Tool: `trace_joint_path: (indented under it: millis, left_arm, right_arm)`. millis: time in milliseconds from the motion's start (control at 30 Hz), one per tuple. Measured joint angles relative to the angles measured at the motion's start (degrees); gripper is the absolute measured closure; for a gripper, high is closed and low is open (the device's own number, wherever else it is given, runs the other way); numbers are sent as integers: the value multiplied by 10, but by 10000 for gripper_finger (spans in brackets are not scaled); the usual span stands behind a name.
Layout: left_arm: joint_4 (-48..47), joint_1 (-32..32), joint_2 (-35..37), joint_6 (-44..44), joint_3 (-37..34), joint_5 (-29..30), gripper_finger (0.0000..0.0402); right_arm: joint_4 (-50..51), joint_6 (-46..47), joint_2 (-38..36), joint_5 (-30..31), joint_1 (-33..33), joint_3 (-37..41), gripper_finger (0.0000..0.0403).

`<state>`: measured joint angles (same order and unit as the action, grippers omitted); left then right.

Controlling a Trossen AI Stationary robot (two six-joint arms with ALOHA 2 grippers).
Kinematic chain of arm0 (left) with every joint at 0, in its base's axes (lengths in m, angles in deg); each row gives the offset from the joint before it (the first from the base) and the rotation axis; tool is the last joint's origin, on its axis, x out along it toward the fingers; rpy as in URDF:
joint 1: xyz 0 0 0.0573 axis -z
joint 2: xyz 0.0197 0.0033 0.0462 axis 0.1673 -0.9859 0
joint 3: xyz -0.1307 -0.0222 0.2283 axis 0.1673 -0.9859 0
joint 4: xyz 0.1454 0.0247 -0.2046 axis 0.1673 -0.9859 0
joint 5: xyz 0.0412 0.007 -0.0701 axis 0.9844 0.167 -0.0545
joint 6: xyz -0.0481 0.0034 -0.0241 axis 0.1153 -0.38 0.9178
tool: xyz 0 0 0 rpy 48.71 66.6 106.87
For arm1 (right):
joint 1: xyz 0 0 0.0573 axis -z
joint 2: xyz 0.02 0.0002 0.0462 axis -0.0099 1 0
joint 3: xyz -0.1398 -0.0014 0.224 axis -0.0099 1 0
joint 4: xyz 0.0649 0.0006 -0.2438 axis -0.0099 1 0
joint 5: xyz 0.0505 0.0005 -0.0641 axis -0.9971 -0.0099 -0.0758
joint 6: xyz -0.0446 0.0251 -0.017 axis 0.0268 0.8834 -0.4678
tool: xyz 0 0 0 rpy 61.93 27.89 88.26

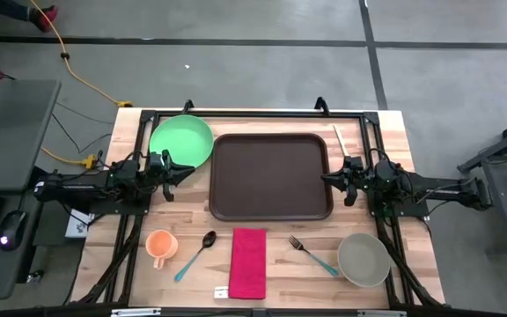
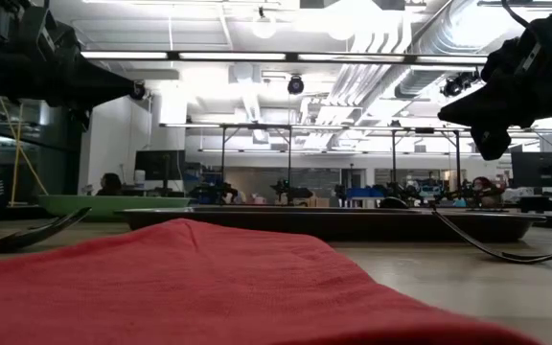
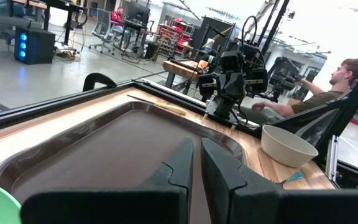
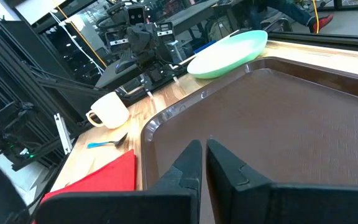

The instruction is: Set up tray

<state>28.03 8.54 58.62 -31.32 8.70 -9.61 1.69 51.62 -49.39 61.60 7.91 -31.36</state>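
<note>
Dark brown tray [image 1: 271, 176], green plate [image 1: 181, 141], red napkin [image 1: 247, 262], orange mug [image 1: 160, 246].

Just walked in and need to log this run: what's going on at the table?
Nothing is being handled. The large dark brown plastic tray lies bare mid-table. The left gripper hangs by the round green plate, fingers slightly apart; the right gripper hangs shut at the tray's opposite edge. The orange mug, spoon, red napkin, fork and grey bowl wait along the near edge.

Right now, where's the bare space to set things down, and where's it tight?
The tray is bare inside its rim, the biggest free patch. Bare wood also lies between the napkin and the fork. Tight: the tray's short sides, where the left gripper, the right gripper and the green plate crowd in.
</note>
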Motion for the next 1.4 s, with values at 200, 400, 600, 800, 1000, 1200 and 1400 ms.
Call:
trace_joint_path:
  millis: [200, 400, 600, 800, 1000, 1200, 1400]
  left_arm:
    - [0, 0, 0, 0, 0, 0, 339]
    - [0, 0, 0, 0, 0, 0, 339]
    - [0, 0, 0, 0, 0, 0, 339]
    - [0, 0, 0, 0, 0, 0, 339]
    - [0, 0, 0, 0, 0, 0, 339]
    - [0, 0, 0, 0, 0, 1, 339]
    - [0, 0, 0, 21, 0, 1, 339]
  right_arm:
    - [0, 0, 0, 0, 0, 0, 402]
    - [0, 0, 0, 0, 0, 0, 402]
    - [0, 0, 0, 0, 0, 0, 402]
    - [0, 0, 0, 0, 0, 0, 402]
    - [0, 0, 0, 0, 0, 0, 402]
    - [0, 0, 0, 0, 0, 0, 402]
    - [0, 58, 0, 5, 0, 0, 402]
